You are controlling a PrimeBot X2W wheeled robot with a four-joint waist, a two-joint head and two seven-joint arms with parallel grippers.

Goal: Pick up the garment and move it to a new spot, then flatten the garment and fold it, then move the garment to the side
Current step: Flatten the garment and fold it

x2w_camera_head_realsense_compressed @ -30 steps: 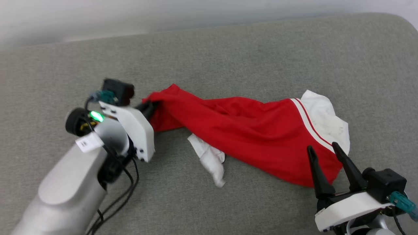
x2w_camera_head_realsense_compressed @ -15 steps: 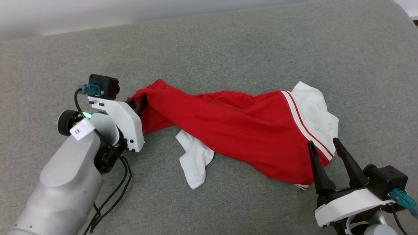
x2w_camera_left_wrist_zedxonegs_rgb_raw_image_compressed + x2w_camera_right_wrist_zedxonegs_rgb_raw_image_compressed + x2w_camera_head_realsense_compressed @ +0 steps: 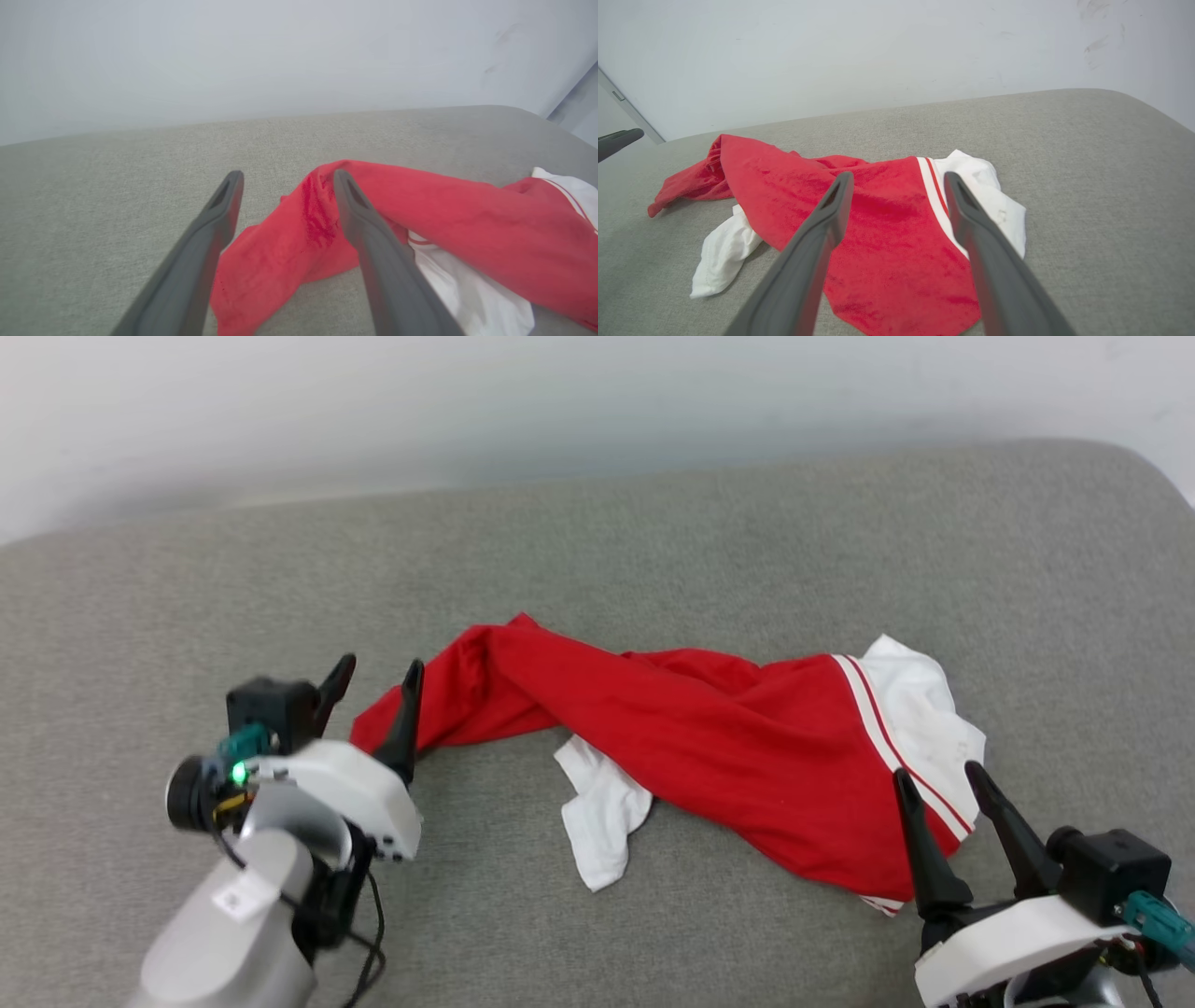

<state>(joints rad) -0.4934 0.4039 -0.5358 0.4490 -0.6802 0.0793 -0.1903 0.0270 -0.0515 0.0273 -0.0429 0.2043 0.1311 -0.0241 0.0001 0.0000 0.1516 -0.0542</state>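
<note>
- The bench is covered in grey woven fabric and has a rounded far right corner. A plain pale wall runs right behind it, with a few faint scuff marks showing in the right wrist view.
- In the left wrist view a grey vertical strip, perhaps a door frame, stands at the far right where the wall ends.
- The garment lies bunched in a long twisted band across the middle of the bench. Its red end points to the robot's left. One white sleeve is tucked out underneath near the middle, and the other white sleeve sits beyond the red-white striped trim at the right. No lettering shows.
- The left gripper stands spread wide at the red end of the garment with nothing pinched in it. The left wrist view shows the cloth lying low between and past its fingers. Contact cannot be told.
- The right gripper is also spread wide and empty, poised over the near right edge of the garment by the trim.
- Black cables and a green light show on the left arm.
- A second ago the left gripper was clamped on the red end. It has since let go and drawn back. The right gripper is as wide as before. The camera has tilted, so more wall is in view.
</note>
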